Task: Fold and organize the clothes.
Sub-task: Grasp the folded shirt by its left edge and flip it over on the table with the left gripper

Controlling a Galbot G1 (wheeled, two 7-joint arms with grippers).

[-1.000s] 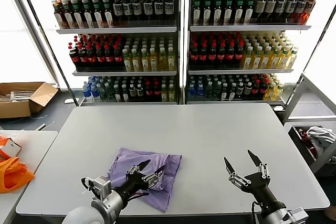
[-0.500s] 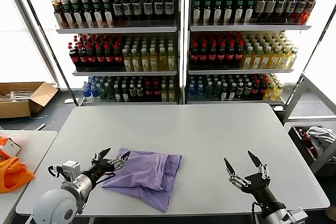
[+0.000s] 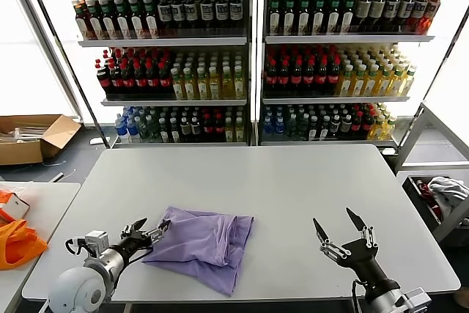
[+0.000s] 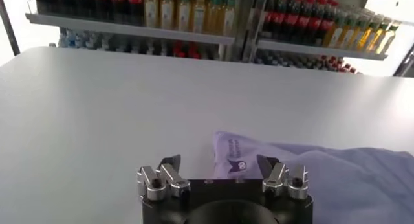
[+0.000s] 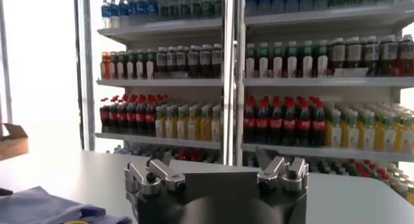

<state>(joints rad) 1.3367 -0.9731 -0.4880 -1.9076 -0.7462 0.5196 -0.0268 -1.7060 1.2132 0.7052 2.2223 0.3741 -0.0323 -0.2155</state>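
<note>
We see the lavender T-shirt (image 3: 204,243) lying in a loose fold on the counter (image 3: 293,188). Left tool (image 3: 149,230) hovers spread at its left edge, holding nothing. Right tool (image 3: 338,234) waits spread, well apart. Next we judge: grip an edge, tighten the fold.

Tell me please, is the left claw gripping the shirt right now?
No, in the head view the left claw is open at the left edge of the shirt, with no fabric between its fingers.
</note>
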